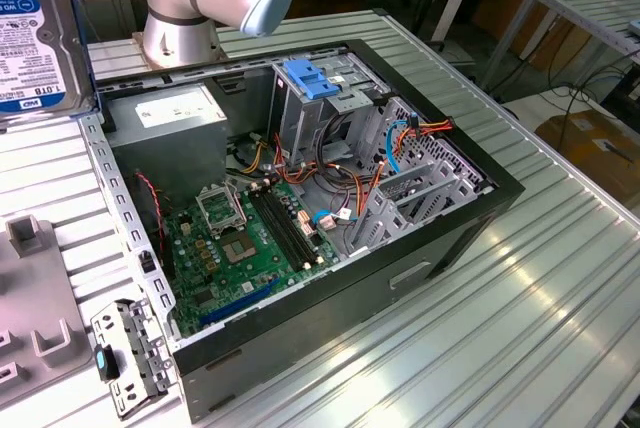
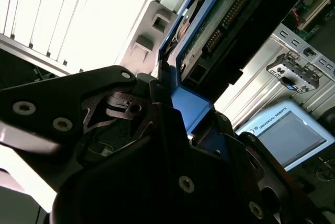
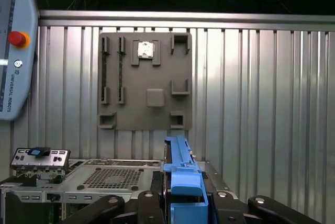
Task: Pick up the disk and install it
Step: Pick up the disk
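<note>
Ribbed metal table [image 1: 560,288], open computer case [image 1: 300,353], end effector [image 3: 186,199] clamped on disk [image 3: 179,158], held above table

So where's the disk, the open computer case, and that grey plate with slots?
disk [image 1: 32,38]: exterior view, on its white-and-blue label.
computer case [image 1: 320,333]: exterior view, on its black side wall.
grey plate [image 3: 138,85]: first wrist view, on its flat middle.

The disk [image 1: 38,40], upper left in the exterior view, is showing a glossy label [image 1: 22,8] on metal; its rail [image 3: 181,174] is looking smooth plastic; the metal table [image 1: 540,278] is gleaming.
</note>
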